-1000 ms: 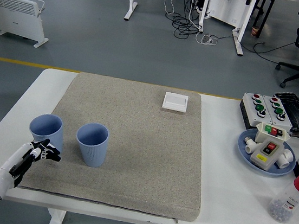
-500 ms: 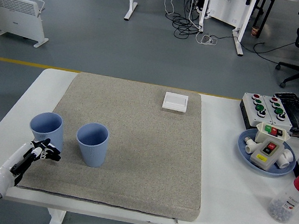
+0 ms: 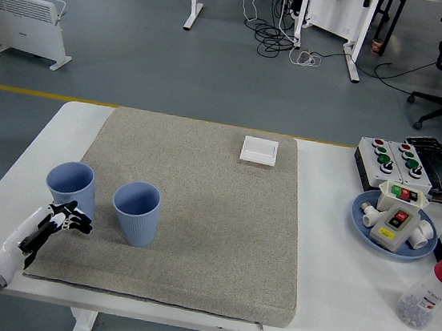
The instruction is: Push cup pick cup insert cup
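Two blue cups stand upright on the grey mat: the left cup [image 3: 71, 186] near the mat's left edge, the right cup [image 3: 135, 212] just beside it. Your left hand [image 3: 59, 219] sits low at the mat's near-left corner, fingers loosely spread, holding nothing. The left cup lies directly ahead of it, touching it; the right cup is further off, to its right.

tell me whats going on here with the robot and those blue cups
The robot's left hand reaches in from the lower left, fingers loosely open, right beside the left blue cup without gripping it. The right blue cup stands apart on the grey mat. Both cups are upright and separate, nothing nested yet. The right arm is out of view.
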Available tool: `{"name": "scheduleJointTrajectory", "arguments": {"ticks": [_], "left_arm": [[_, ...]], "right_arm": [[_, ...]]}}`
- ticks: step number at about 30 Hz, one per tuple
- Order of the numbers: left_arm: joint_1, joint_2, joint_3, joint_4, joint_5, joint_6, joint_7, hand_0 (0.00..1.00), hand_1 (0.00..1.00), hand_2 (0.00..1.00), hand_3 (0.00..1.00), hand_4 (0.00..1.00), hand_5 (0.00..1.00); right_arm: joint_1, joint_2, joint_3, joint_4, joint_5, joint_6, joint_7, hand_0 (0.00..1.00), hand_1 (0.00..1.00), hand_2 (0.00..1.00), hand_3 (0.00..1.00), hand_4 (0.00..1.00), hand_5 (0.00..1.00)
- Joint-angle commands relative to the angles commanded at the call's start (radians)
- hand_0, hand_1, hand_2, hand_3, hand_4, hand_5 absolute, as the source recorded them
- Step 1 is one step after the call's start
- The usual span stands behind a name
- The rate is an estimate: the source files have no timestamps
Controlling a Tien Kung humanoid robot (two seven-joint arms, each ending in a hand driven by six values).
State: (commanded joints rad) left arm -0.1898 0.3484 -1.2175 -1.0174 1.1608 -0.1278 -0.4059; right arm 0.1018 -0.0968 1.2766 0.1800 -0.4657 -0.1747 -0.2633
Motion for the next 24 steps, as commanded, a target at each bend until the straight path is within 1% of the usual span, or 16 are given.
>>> {"name": "scheduleJointTrajectory", "arguments": {"ticks": [10,12,17,24], "left_arm": [[-0.038,-0.001,0.020,0.047,0.000,-0.001,0.001,0.664,0.518,0.487,0.465,0.543,0.998],[-0.057,0.002,0.032,0.063,-0.003,-0.001,0.000,0.666,0.518,0.487,0.465,0.542,0.998],[-0.086,0.008,0.046,0.085,-0.007,-0.002,0.000,0.666,0.518,0.487,0.465,0.542,0.998],[-0.112,0.015,0.064,0.109,-0.012,-0.003,0.000,0.666,0.518,0.487,0.465,0.540,0.998]], "right_arm": [[0.000,0.001,-0.002,0.000,0.001,-0.001,0.000,0.735,0.675,0.712,0.600,0.158,0.476],[0.000,0.001,-0.002,0.000,0.000,0.000,-0.001,0.735,0.674,0.712,0.600,0.158,0.477],[0.000,0.002,-0.004,0.000,0.001,-0.001,-0.001,0.735,0.674,0.712,0.600,0.158,0.477],[-0.001,0.002,-0.004,0.000,-0.001,-0.002,-0.002,0.735,0.674,0.711,0.600,0.157,0.477]]}}
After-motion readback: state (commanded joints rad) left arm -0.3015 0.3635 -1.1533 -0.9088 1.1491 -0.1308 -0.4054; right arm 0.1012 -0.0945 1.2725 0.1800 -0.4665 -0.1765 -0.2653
